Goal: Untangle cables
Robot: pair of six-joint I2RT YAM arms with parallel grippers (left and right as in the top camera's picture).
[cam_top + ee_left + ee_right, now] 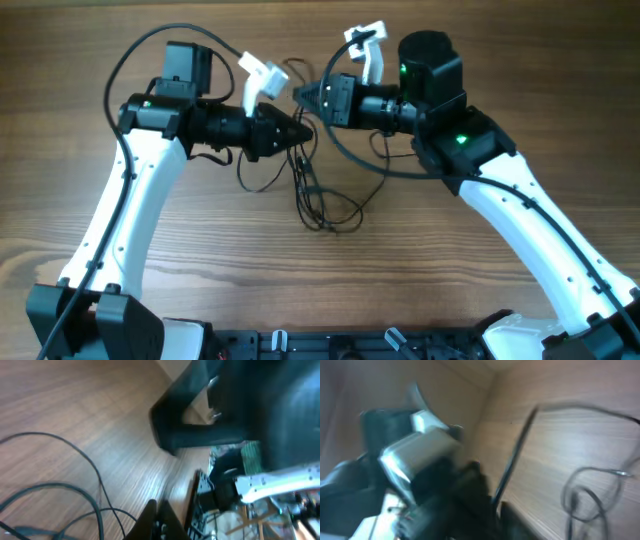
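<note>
No readable text, label or number anywhere.

Table [40, 150]: brown wood, long grain.
Past table's far edge: pale strip [172, 366].
Light: soft, even over table.

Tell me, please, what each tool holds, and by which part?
The left tool is shut, seemingly on a strand of the cables, mid-length. The right tool's hold cannot be told.
</note>
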